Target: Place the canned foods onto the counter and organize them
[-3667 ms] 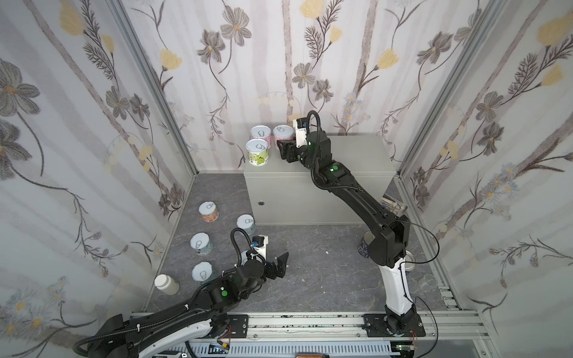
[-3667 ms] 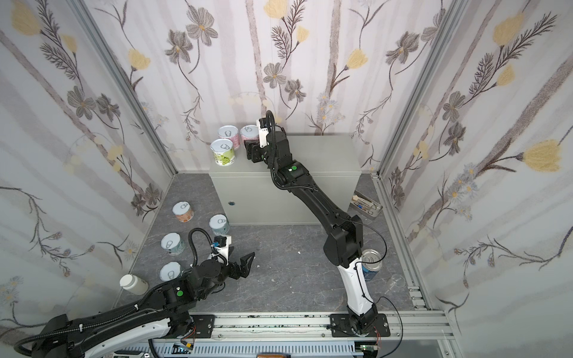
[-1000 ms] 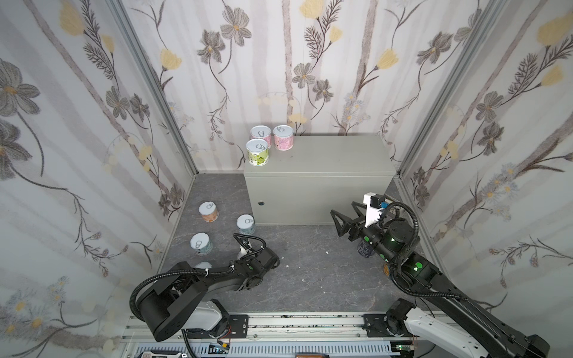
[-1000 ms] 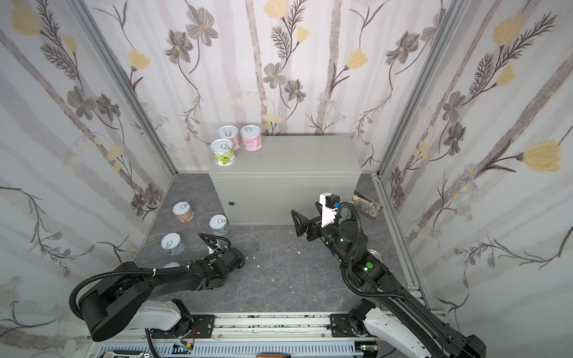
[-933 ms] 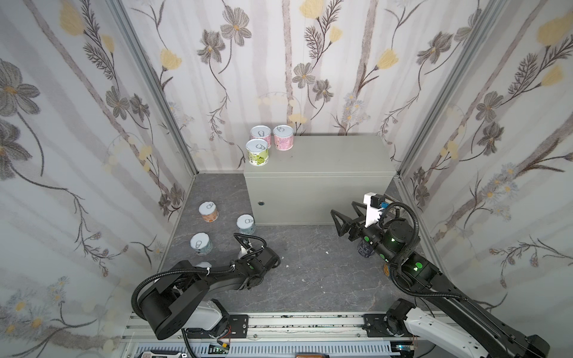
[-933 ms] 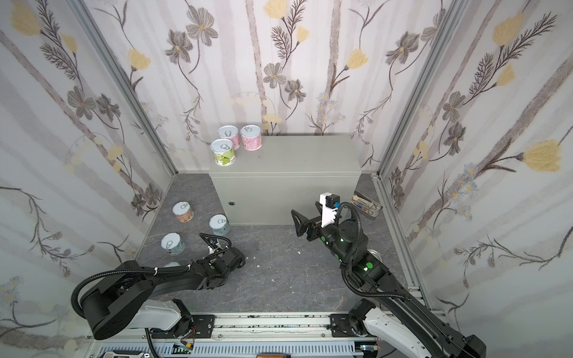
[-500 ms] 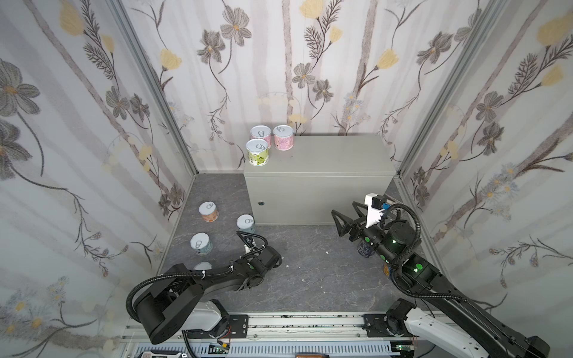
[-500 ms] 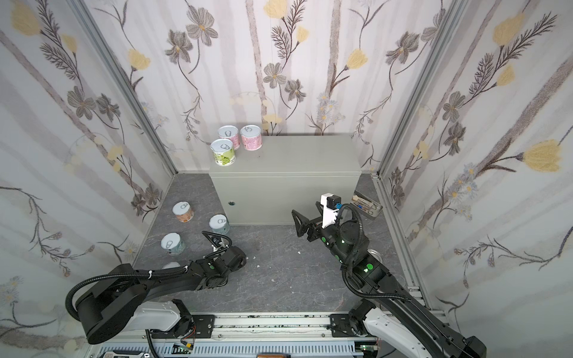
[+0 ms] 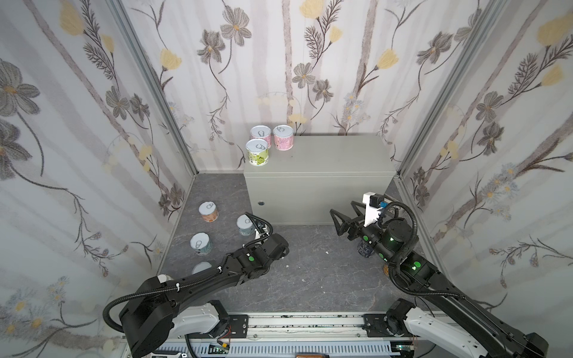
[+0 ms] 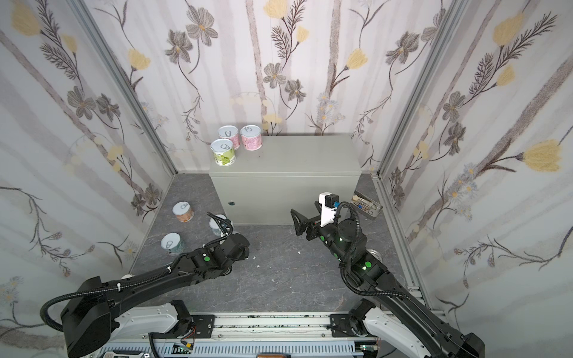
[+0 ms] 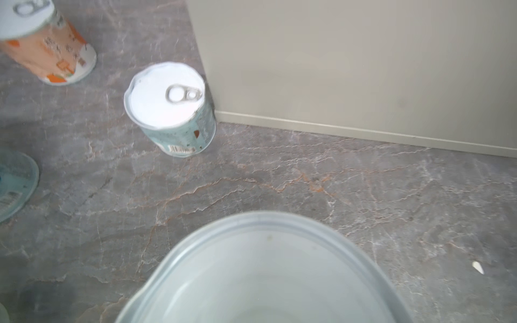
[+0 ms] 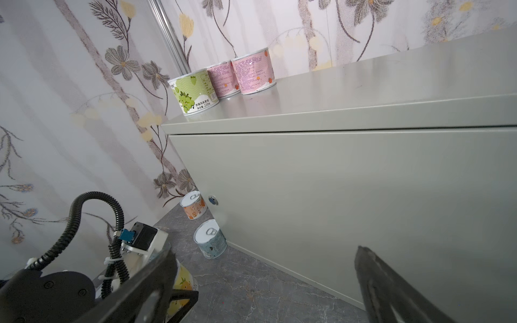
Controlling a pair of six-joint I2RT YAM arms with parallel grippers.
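Your left hand [image 12: 179,293] pinches short yellow-labelled tin can [image 12: 183,281]: upright, smooth silver lid up, on or just above dark marbled floor [image 9: 310,272], cannot tell which. Your right hand [image 9: 342,207] spread wide before pale grey-green metal box counter [image 9: 325,161]. Green-labelled can [image 9: 257,152] and two pink-labelled cans [image 9: 282,137] upright on counter's back-left corner.
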